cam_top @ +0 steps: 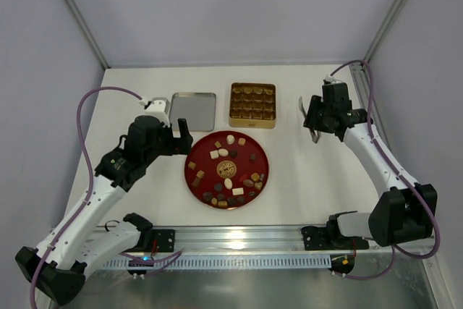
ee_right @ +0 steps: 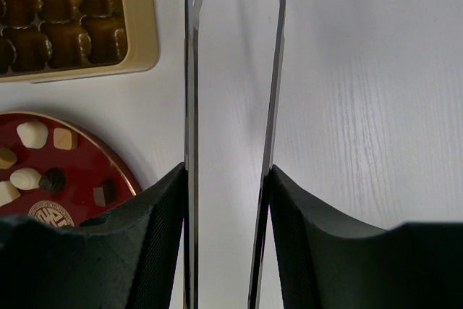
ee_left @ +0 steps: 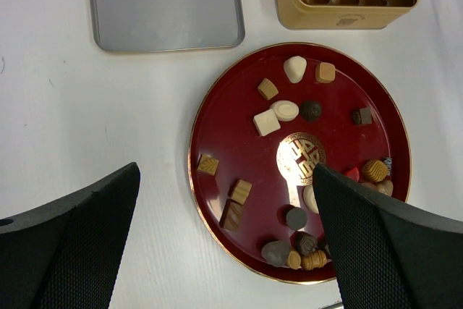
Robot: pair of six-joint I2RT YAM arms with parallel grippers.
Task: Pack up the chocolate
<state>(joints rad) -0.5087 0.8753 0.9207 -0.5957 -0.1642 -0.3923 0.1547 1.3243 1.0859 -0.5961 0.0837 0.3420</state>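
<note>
Setting: a white bench (cam_top: 304,179) boxed in by pale walls (cam_top: 239,12), with an aluminium rail (cam_top: 239,235) along the near edge where both arms are bolted.
Red plate: a round red plate (ee_left: 231,135) with a gold rim and a gold emblem in its middle lies at the centre of the bench, nearer than the tin and the lid.
Chocolates: the chocolates (ee_left: 266,122) lie scattered over the red plate as dark brown, tan and cream-white pieces that are square, oval or round. They cluster most thickly along the plate's near edge, and a few lie at its far side.
Gold tin: a square gold tin (cam_top: 252,124) stands just beyond the plate, toward its right. Inside is a grid of brown-gold moulded cells, and whether any cell holds a piece cannot be told.
Lid: a shallow silver tin lid (cam_top: 194,111) lies flat just left of the gold tin, apart from it.
Left arm: the left arm (cam_top: 108,171) reaches in from the near left, its wrist over the bench at the plate's far-left edge, between lid and plate.
Left jaws: they are spread wide with nothing between them. In the wrist view the two black fingers (ee_left: 65,236) frame the plate from above.
Right arm: the right arm (cam_top: 376,157) stretches along the right side, its wrist well to the right of the gold tin.
Right jaws: they are clamped on a pair of thin metal tongs (ee_right: 192,106).
Tongs: the two blades run nearly parallel with a gap between them, over bare bench just right of the tin and the plate. Their tips run past the top of the wrist view.
</note>
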